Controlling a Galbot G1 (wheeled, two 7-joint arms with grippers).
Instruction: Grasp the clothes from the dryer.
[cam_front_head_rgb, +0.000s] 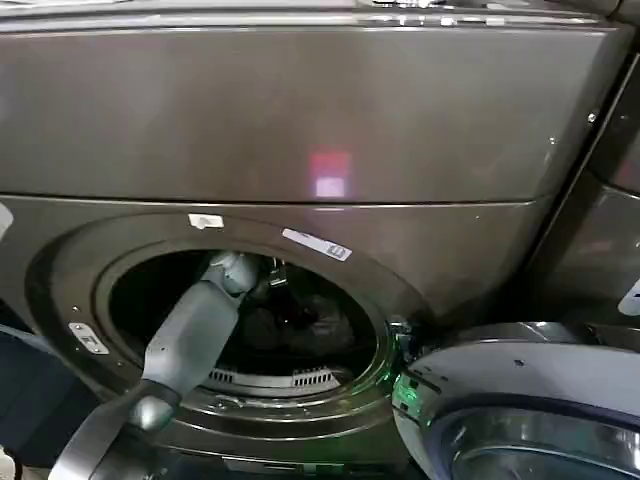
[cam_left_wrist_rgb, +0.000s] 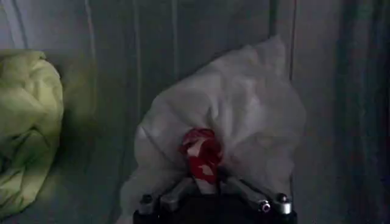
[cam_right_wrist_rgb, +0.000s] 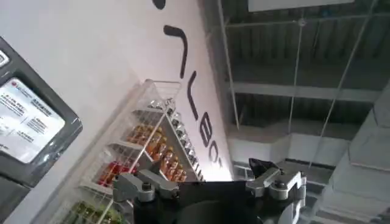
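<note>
The dryer (cam_front_head_rgb: 300, 120) is a bronze-grey front loader with its porthole open. My left arm (cam_front_head_rgb: 190, 340) reaches into the dark drum. Inside, my left gripper (cam_left_wrist_rgb: 207, 178) is shut on the white-grey piece of the clothes (cam_left_wrist_rgb: 244, 115), pinching it at its red patch (cam_left_wrist_rgb: 201, 155). The cloth bunches up above the fingers against the ribbed drum wall. The olive green piece (cam_left_wrist_rgb: 24, 122) lies apart from it, to one side in the drum. My right gripper (cam_right_wrist_rgb: 204, 176) is away from the dryer, open and holding nothing, pointing up towards a ceiling.
The dryer's round door (cam_front_head_rgb: 520, 400) hangs open at the lower right, close to the porthole rim (cam_front_head_rgb: 390, 330). In the right wrist view a wire shelf of bottles (cam_right_wrist_rgb: 152, 146) stands against a white wall, beside another machine's panel (cam_right_wrist_rgb: 30, 122).
</note>
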